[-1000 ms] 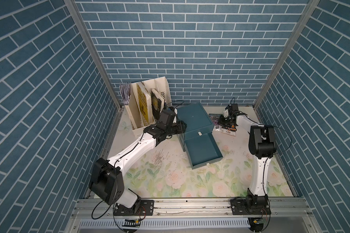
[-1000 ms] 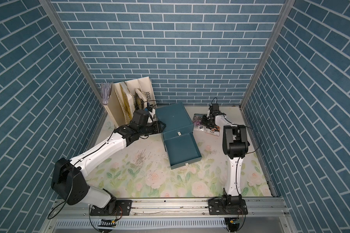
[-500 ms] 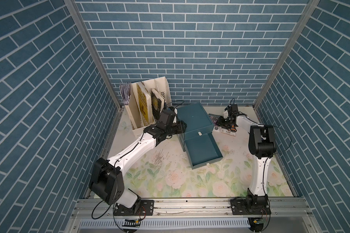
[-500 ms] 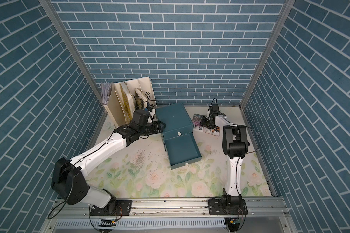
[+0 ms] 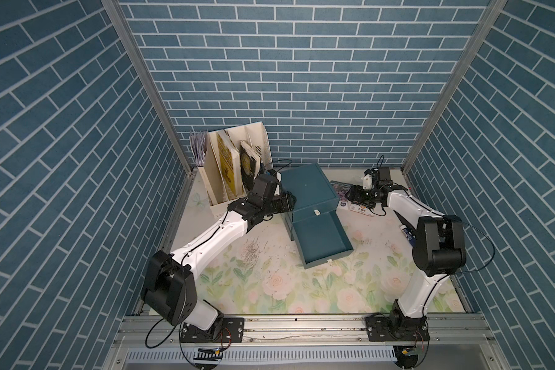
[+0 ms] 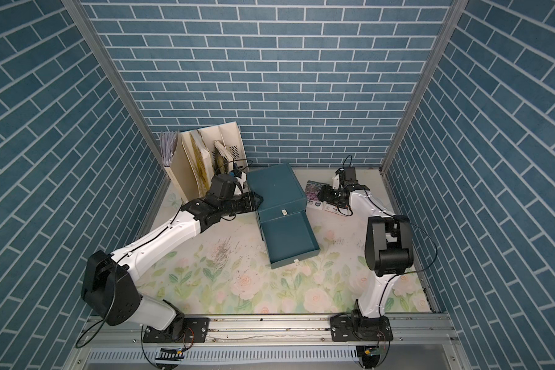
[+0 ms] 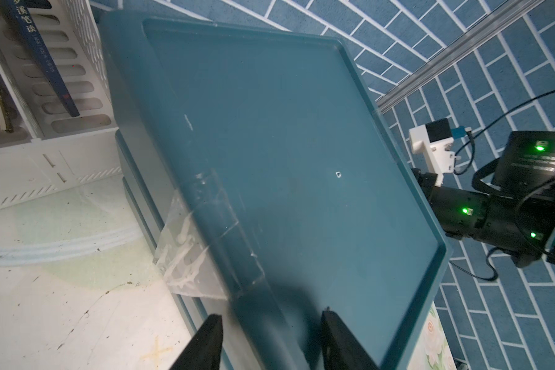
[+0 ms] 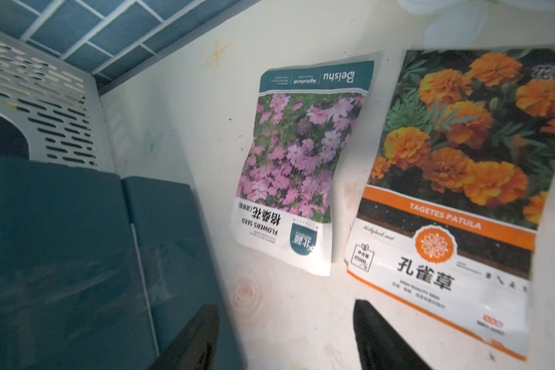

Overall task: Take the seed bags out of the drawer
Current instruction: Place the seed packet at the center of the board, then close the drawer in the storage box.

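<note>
left gripper jaws clamped on the rim of the teal drawer cabinet, centre of frame in both top views; its lower drawer is pulled out. right gripper jaws wide apart, holding nothing, bare table between them. pink-flower seed bag and marigold seed bag lie flat on the table, side by side, just right of the cabinet.

Teal cabinet; pink pkt; orange pkt
</note>
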Robot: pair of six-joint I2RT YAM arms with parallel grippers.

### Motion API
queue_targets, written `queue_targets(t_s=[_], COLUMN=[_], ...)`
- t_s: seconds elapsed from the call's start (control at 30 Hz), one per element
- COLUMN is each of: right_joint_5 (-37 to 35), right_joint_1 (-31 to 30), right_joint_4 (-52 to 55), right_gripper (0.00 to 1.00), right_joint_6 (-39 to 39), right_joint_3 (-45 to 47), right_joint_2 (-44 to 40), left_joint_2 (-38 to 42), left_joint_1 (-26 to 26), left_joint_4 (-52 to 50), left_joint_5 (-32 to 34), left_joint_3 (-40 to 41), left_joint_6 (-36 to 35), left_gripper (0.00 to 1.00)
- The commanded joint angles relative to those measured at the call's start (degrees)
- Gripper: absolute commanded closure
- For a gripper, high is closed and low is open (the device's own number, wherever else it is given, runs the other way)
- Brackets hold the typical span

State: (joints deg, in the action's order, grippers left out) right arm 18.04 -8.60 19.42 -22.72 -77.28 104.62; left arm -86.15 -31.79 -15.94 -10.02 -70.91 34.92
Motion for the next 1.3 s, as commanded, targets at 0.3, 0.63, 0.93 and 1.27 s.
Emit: queue_targets(t_s=[0.3, 0.63, 0.93, 1.27], right_joint_5=[2.96, 3.22, 5.50, 5.90], right_joint_1=[-4.25, -8.16, -13.00, -21.07], right_joint_4=[7.38, 14.08, 21.03, 25.77], right_gripper=[0.18, 0.16, 0.18, 0.29], right_joint_6=[-0.05, -0.66, -1.10, -5.51], right_joint_3=[6.94, 11.91, 14.67, 18.10], right_joint_2=[-17.50, -29.58, -37.14, -45.11], left_joint_2=[-1.30, -1.04, -0.50, -0.40], left_joint_1=[0.28, 0.32, 0.31, 0.28], left_joint_4=[-3.59, -3.72, -3.91, -3.95], left_joint_5=[1.19, 1.20, 1.32, 1.32], left_joint_3=[0.95, 1.13, 1.67, 1.66], left_joint_6=[-0.69, -0.62, -0.65, -0.80], left_gripper=[0.47, 0.47, 0.47, 0.47])
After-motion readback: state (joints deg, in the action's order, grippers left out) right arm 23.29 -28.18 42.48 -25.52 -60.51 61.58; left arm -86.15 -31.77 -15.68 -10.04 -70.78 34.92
